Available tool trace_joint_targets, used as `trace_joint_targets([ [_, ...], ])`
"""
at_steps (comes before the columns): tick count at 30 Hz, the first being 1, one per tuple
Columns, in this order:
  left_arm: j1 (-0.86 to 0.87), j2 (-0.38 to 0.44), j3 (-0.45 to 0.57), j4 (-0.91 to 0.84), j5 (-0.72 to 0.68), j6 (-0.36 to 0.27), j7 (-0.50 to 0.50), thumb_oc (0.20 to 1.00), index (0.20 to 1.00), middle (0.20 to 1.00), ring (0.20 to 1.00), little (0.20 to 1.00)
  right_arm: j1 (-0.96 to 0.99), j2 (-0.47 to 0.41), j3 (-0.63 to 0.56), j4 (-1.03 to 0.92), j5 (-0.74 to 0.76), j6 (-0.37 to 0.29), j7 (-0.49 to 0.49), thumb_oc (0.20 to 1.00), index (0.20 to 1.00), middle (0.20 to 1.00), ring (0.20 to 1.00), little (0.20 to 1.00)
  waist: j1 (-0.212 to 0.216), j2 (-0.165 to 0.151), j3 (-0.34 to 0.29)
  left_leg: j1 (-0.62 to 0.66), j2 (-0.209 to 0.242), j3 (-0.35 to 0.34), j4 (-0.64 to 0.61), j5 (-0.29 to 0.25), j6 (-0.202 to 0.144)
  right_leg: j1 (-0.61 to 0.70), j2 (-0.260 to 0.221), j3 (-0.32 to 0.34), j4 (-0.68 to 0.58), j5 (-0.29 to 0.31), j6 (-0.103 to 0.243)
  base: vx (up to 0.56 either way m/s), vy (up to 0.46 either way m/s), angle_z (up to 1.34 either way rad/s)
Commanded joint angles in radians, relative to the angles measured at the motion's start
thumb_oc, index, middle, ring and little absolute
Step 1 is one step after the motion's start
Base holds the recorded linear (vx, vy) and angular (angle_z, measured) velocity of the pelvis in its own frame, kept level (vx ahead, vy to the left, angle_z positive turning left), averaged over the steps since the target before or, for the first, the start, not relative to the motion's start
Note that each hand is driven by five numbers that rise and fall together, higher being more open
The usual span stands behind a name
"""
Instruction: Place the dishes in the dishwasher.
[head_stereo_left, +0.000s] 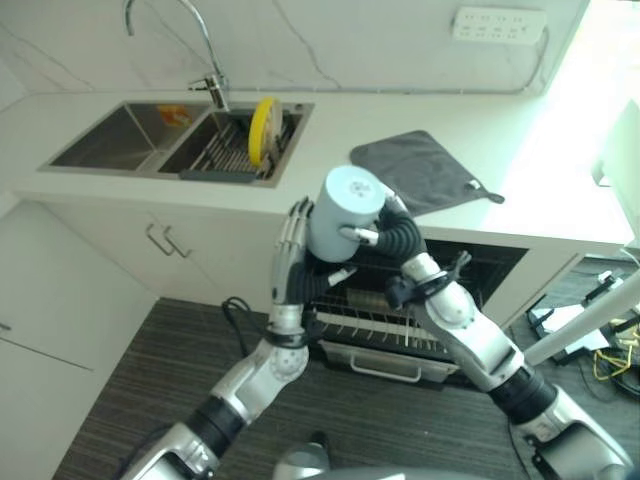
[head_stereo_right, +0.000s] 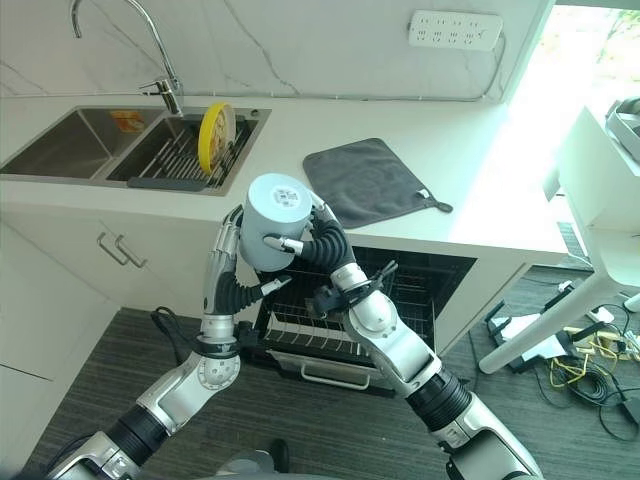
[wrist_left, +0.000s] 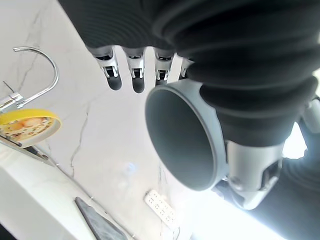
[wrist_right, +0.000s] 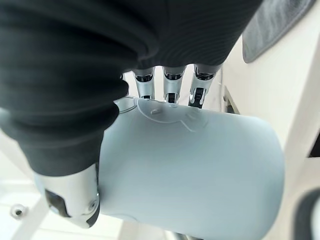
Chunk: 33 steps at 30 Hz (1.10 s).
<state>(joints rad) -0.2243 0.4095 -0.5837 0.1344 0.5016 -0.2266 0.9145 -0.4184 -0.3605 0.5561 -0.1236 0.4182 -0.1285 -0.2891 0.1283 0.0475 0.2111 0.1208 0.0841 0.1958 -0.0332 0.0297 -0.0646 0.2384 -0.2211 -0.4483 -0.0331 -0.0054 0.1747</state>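
Gripping a pale blue cup, upturned with its base toward the head camera, in the right hand: thumb and fingers curling round its wall, as the right wrist view confirms. Hovering above the front edge of the white counter, over the open dishwasher below it. Standing just beside the cup on its left, the left hand, fingers straight and upright, thumb reaching toward the cup; touching or not cannot be told. Showing in the left wrist view the cup's dark open mouth next to those straight fingers. Sticking out under both hands, the wire rack of the dishwasher, with open space above its tines. Lying flat near the counter's front edge, close beside the cup, a grey mat. Standing on edge in the drying rack of the sink, a yellow plate, beneath a curved tap.
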Motion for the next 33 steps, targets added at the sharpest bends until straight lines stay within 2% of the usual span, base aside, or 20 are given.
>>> trace_joint_targets([
  [1,-0.072,0.024,-0.058,-0.021,0.058,-0.015,0.010,1.000,1.000,1.000,1.000,1.000,-0.097,0.088,-0.085,-0.017,0.036,-0.177,-0.124,0.200,0.200,0.200,0.200,0.200,0.004,-0.037,-0.007,0.029,0.004,0.078,0.065,-0.143,0.023,-0.051,-0.033,0.016,0.066,-0.055,-0.021,0.00,0.000,0.00],
  [4,-0.067,0.027,-0.048,-0.013,0.055,-0.020,0.017,1.000,1.000,1.000,1.000,1.000,-0.069,0.082,-0.129,0.002,0.048,-0.221,-0.175,0.200,0.200,0.200,0.200,0.200,-0.003,-0.033,-0.006,0.029,0.006,0.086,0.063,-0.139,0.025,-0.052,-0.036,0.011,0.067,-0.052,-0.021,0.00,0.000,0.00],
  [13,-0.043,0.027,-0.025,-0.003,0.055,-0.022,0.031,1.000,1.000,1.000,1.000,1.000,0.006,0.059,-0.200,0.021,0.047,-0.281,-0.236,0.200,0.200,0.200,0.200,0.200,-0.017,-0.035,0.001,0.023,0.013,0.103,0.088,-0.145,0.031,-0.060,-0.036,0.015,0.083,-0.057,-0.026,0.00,0.000,0.00],
  [17,-0.026,0.036,0.002,-0.003,0.026,-0.058,0.004,1.000,1.000,1.000,1.000,1.000,0.054,0.033,-0.241,0.027,0.058,-0.291,-0.226,0.200,0.200,0.200,0.200,0.200,-0.029,-0.038,0.004,0.023,0.018,0.112,0.100,-0.149,0.032,-0.065,-0.033,0.023,0.091,-0.060,-0.027,0.00,0.000,0.00],
  [21,-0.007,0.047,0.017,0.001,-0.011,-0.118,-0.123,1.000,1.000,1.000,1.000,1.000,0.107,0.012,-0.268,0.030,0.062,-0.292,-0.180,0.200,0.200,0.200,0.200,0.200,-0.043,-0.041,0.002,0.023,0.024,0.123,0.106,-0.152,0.031,-0.072,-0.029,0.030,0.100,-0.064,-0.028,0.00,0.006,-0.03],
  [22,0.003,0.051,0.012,0.010,-0.031,-0.119,-0.177,1.000,1.000,1.000,1.000,1.000,0.128,0.004,-0.273,0.030,0.047,-0.284,-0.162,0.200,0.200,0.200,0.200,0.200,-0.051,-0.041,0.003,0.022,0.028,0.130,0.111,-0.153,0.031,-0.079,-0.029,0.032,0.108,-0.068,-0.029,0.00,0.023,-0.08],
  [25,0.024,0.071,0.008,0.038,-0.010,-0.131,-0.241,1.000,1.000,1.000,1.000,1.000,0.167,-0.015,-0.277,0.042,0.025,-0.259,-0.132,0.200,0.200,0.200,0.200,0.200,-0.062,-0.039,0.007,0.018,0.034,0.145,0.129,-0.160,0.031,-0.089,-0.032,0.030,0.123,-0.071,-0.030,0.00,0.040,-0.17],
  [27,0.038,0.089,0.009,0.060,-0.011,-0.130,-0.294,1.000,1.000,1.000,1.000,1.000,0.196,-0.036,-0.283,0.066,0.016,-0.234,-0.081,0.200,0.200,0.200,0.200,0.200,-0.071,-0.038,0.011,0.013,0.039,0.154,0.146,-0.166,0.033,-0.097,-0.034,0.031,0.134,-0.074,-0.030,0.01,0.037,-0.10],
  [29,0.049,0.105,0.015,0.082,-0.014,-0.131,-0.347,1.000,1.000,1.000,1.000,1.000,0.214,-0.053,-0.286,0.086,0.014,-0.227,-0.038,0.200,0.200,0.200,0.200,0.200,-0.077,-0.037,0.012,0.016,0.042,0.146,0.162,-0.187,0.029,-0.097,-0.035,0.043,0.144,-0.089,-0.022,0.08,0.032,-0.14],
  [33,0.067,0.147,0.026,0.119,-0.007,-0.140,-0.444,1.000,1.000,1.000,1.000,1.000,0.244,-0.080,-0.301,0.142,0.044,-0.217,0.069,0.200,0.200,0.200,0.200,0.200,-0.090,-0.032,0.025,0.001,0.050,0.153,0.190,-0.193,0.030,-0.117,-0.039,0.045,0.173,-0.096,-0.021,0.03,0.029,-0.17],
])
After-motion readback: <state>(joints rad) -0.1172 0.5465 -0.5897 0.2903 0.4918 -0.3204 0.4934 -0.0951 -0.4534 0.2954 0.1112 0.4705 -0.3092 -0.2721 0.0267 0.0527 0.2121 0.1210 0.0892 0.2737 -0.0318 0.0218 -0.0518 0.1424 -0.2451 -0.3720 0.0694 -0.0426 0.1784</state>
